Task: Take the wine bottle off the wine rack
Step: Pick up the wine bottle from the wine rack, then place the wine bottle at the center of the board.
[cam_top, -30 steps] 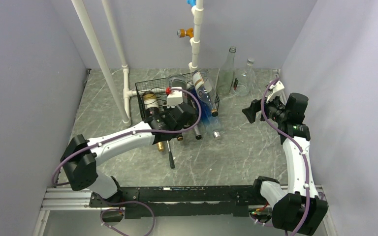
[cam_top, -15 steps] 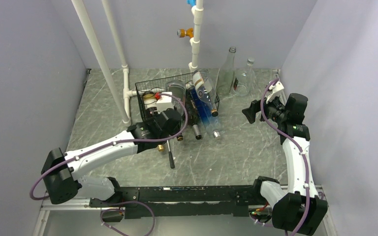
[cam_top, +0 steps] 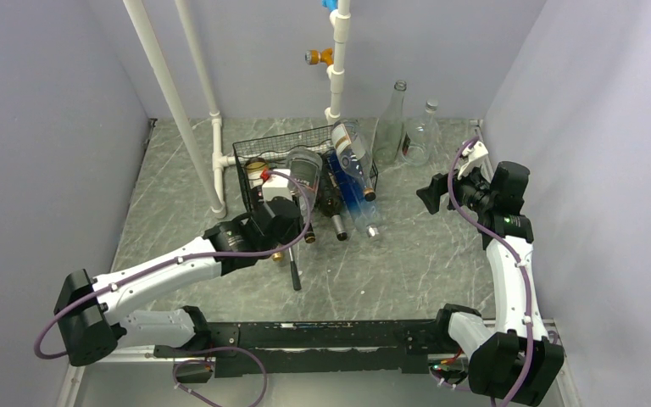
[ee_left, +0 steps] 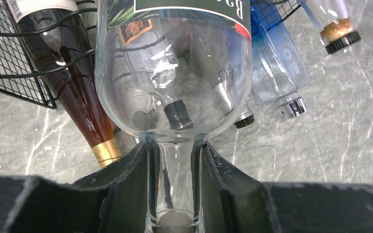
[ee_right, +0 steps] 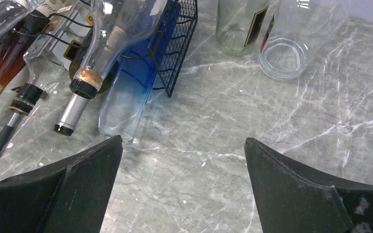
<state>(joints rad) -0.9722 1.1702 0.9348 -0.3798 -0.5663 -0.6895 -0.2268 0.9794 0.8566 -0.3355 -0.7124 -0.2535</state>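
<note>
The black wire wine rack (cam_top: pixel 250 158) stands mid-table with several bottles lying in it, necks toward me. My left gripper (cam_top: pixel 281 217) is shut on the neck of a clear wine bottle (cam_top: pixel 306 166) with a dark label. The left wrist view shows the clear bottle's shoulder (ee_left: pixel 175 73) bulging just beyond my left gripper (ee_left: pixel 175 151), whose pads squeeze the neck from both sides, and rack mesh (ee_left: pixel 9 58) at the upper left. My right gripper (cam_top: pixel 431 192) hangs open to the right of the rack, nothing between its fingers (ee_right: pixel 182 141).
An amber bottle with gold foil (ee_left: pixel 80 102), a blue bottle (ee_left: pixel 278 73) and a corked bottle (ee_right: pixel 85 82) lie in or by the rack. Two upright clear bottles (cam_top: pixel 392 119) (cam_top: pixel 424 136) stand at the back right. White pipes (cam_top: pixel 169 102) rise left of the rack. A dark-tipped bottle neck (cam_top: pixel 293 273) lies in front.
My left arm has drawn back toward the near left, and the clear bottle in its grip has slid a little forward, its body still in the rack. The right arm has stayed still.
</note>
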